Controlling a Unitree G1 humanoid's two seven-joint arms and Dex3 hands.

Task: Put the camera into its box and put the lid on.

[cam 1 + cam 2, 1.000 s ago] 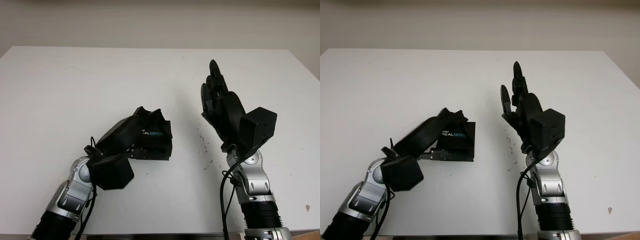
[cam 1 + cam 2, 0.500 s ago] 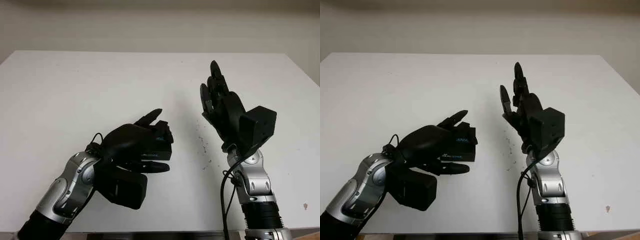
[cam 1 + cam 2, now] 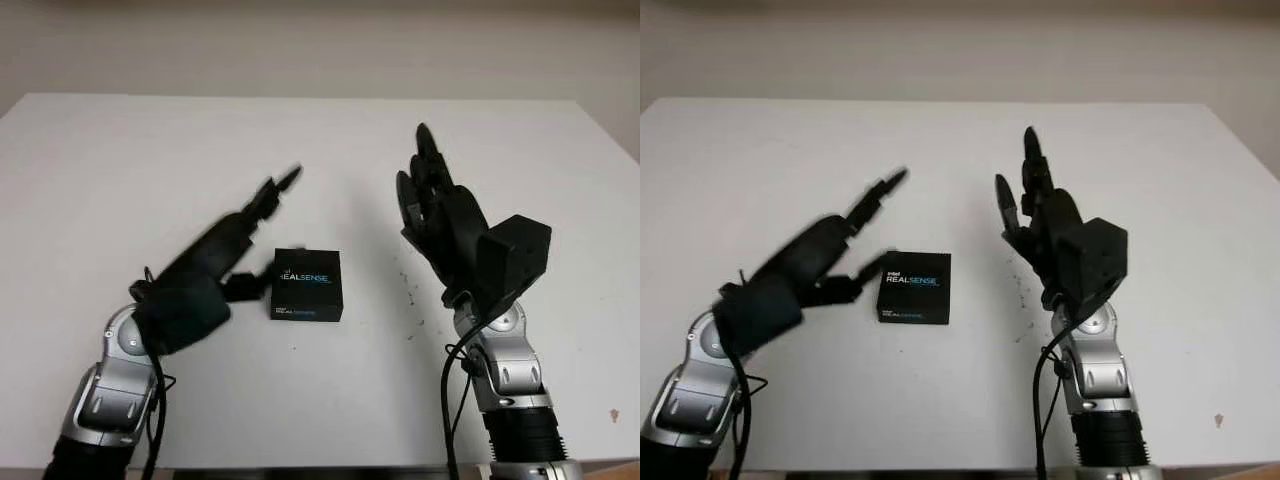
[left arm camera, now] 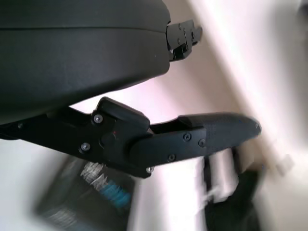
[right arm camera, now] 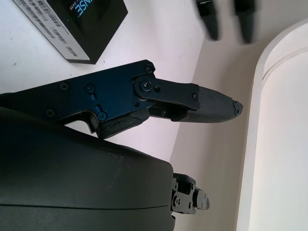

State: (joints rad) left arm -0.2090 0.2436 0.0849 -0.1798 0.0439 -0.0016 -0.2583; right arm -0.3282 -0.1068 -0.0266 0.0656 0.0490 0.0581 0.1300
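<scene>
Our left hand (image 3: 225, 250) is up off the white table (image 3: 120, 160), open and holding nothing, with its fingers (image 3: 880, 190) reaching out past the box. The small flat black cardboard box with white and blue letters on its lid (image 3: 306, 284) sits on the table just beside this hand, on its inner side, close to the thumb but not touching it. The lid is on the box and it looks shut. We cannot see a camera anywhere, so we think it may be inside, but we cannot tell.

Our right hand (image 3: 437, 205) is on the other side of the box, well apart from it. It is also open, holds nothing and points up, away from the table. We think it waits there so it does not bump the box.

With both hands off the box, our job looks almost done.
</scene>
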